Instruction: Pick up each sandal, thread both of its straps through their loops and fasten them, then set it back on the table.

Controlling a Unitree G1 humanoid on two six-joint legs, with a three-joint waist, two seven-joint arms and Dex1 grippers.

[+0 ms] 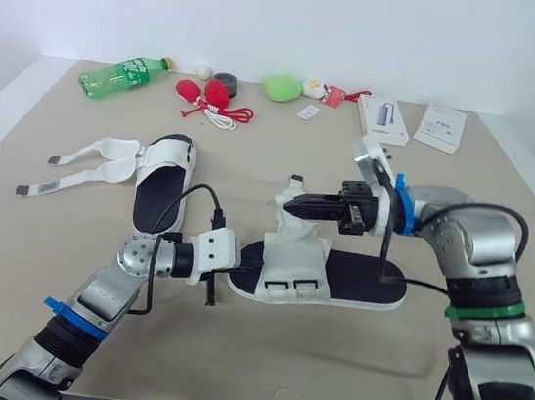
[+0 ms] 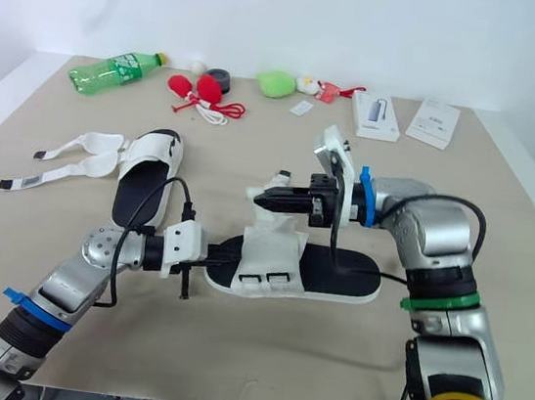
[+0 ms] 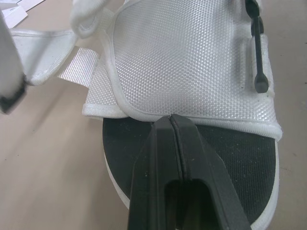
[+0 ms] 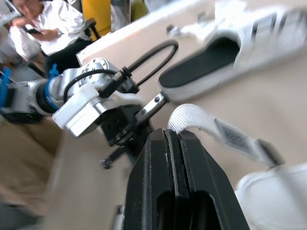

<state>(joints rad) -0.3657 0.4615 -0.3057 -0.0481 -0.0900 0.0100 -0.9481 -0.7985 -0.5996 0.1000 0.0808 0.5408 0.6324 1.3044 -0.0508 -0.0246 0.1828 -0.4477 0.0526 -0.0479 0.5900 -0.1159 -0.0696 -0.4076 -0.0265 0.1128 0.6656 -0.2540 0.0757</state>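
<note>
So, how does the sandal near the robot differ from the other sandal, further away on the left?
The near sandal lies crosswise to the robot; the far sandal points away from it. The near sandal's upper stands raised, with the right end effector at a strap; the far sandal's straps lie spread flat on the table. Both have white uppers and black footbeds.

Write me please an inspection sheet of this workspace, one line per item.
Surface: beige table, nothing spilled.
Job's things: near sandal at centre, one strap raised; far sandal at left, its two straps lying open.
Clutter: green bottle, red items with cord, green pouch, white boxes along the far edge.
Grippers: left gripper shut at the near sandal's left end; right gripper shut at the raised strap.
Cables: black cable loops at left wrist; second cable hangs from right arm.
Surroundings: white wall; seated person beyond the table.
</note>
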